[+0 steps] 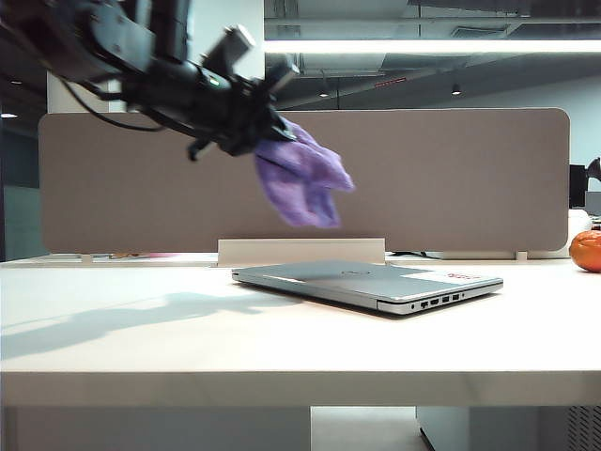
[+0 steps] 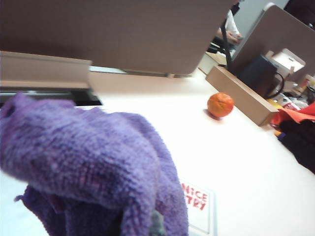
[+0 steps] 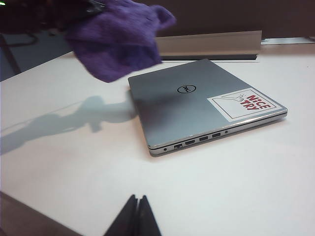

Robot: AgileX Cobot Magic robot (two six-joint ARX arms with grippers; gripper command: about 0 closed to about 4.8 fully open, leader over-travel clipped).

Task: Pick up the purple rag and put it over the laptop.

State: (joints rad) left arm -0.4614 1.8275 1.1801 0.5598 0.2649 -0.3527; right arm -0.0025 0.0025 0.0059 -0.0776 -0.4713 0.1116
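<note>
- Across the white table [image 1: 141, 338], the largest item, nothing lies between my left arm and the target; a grey partition [image 1: 451, 178] stands behind it.
- Near the table's middle lies the laptop [image 1: 366, 282], closed and flat, lid up, ports facing the exterior camera.
- Above and just beyond the laptop's left rear corner hangs the purple rag [image 1: 302, 183], clear of the lid and bunched into a drooping wad.
- My left gripper [image 1: 255, 127] has its jaws pressed tight on the rag's upper edge; in the left wrist view the cloth hides the fingers entirely.
- My right gripper [image 3: 138, 216] rests low at the near table edge, fingers pressed together, holding nothing.
- Recommended procedure: carry the rag until it hangs over the lid's centre, lower until the free end touches, then drag sideways before releasing so that the cloth spreads instead of landing in a heap.
- An orange [image 1: 586, 251] sits at the far right, well apart.
- Legible markings: round "DELL" logo [image 3: 185, 89] at lid centre; white sticker [image 3: 245, 103] reading "NICE TRY" in red.
</note>
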